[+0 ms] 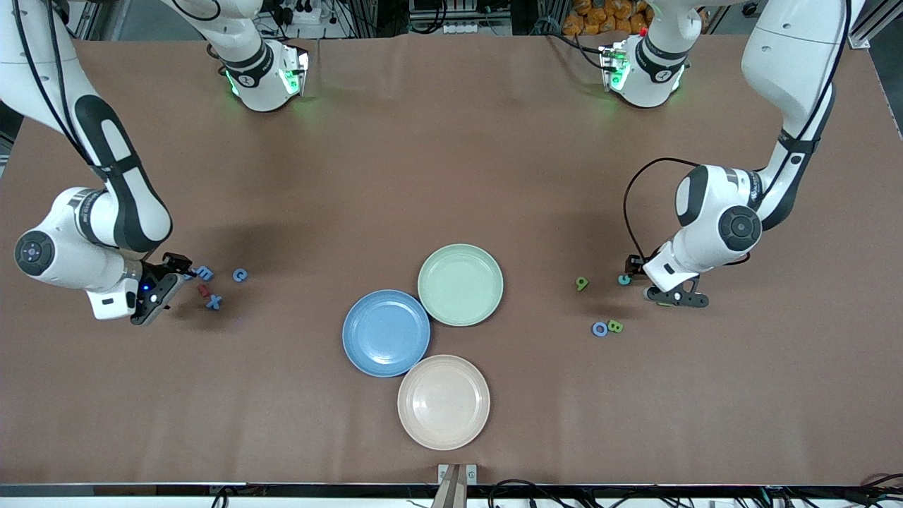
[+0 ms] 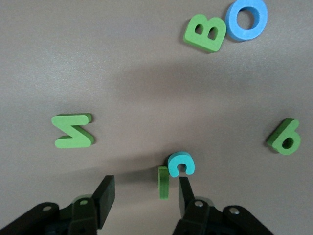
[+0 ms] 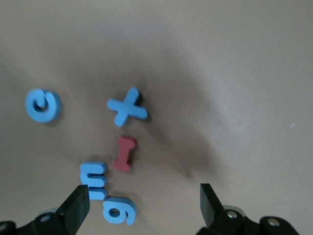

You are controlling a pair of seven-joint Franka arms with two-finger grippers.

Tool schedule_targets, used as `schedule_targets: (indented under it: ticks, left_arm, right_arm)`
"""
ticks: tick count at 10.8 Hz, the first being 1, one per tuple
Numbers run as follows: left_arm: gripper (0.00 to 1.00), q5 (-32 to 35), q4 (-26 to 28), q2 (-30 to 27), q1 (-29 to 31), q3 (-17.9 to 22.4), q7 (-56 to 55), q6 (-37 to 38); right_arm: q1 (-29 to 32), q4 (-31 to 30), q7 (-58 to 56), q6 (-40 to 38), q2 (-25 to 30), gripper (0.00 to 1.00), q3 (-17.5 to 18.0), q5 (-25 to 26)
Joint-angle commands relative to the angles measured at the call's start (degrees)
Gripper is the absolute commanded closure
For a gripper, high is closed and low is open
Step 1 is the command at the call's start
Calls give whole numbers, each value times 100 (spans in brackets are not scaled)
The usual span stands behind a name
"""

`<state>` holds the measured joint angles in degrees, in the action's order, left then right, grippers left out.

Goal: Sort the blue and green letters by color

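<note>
My left gripper (image 2: 144, 196) hangs low over the table at the left arm's end, jaws apart. A thin green letter I (image 2: 163, 182) lies between its fingers, close to one fingertip (image 2: 185, 192). A teal c (image 2: 181, 163) touches that letter's end. Around them lie a green N (image 2: 73, 130), a green B (image 2: 205, 33), a blue O (image 2: 247, 18) and a green 9 (image 2: 285, 138). My right gripper (image 3: 144, 205) is open over a blue 9 (image 3: 119, 209), beside a blue m (image 3: 94, 180), a blue x (image 3: 127, 108) and a blue e (image 3: 43, 105).
Three empty plates sit mid-table: a green plate (image 1: 460, 284), a blue plate (image 1: 386, 333) nearer the front camera and a beige plate (image 1: 443, 401) nearest. A dark red letter I (image 3: 125, 153) lies among the blue letters.
</note>
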<state>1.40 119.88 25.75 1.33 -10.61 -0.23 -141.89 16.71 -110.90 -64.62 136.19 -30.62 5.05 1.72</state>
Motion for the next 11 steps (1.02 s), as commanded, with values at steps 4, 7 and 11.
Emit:
schedule_targets:
  ticks: [4, 7, 11]
  left_arm:
    - [59, 158, 1, 124, -54, 24, -152, -181]
    - [60, 158, -43, 211, -71, 33, -152, -181]
    - [89, 158, -61, 264, -115, 42, -153, -181]
  right_arm:
    - [298, -380, -95, 321, 56, 0, 75, 205]
    - [316, -441, -95, 356, 83, 0, 75, 425]
    - [298, -669, -68, 356, 188, 0, 75, 426]
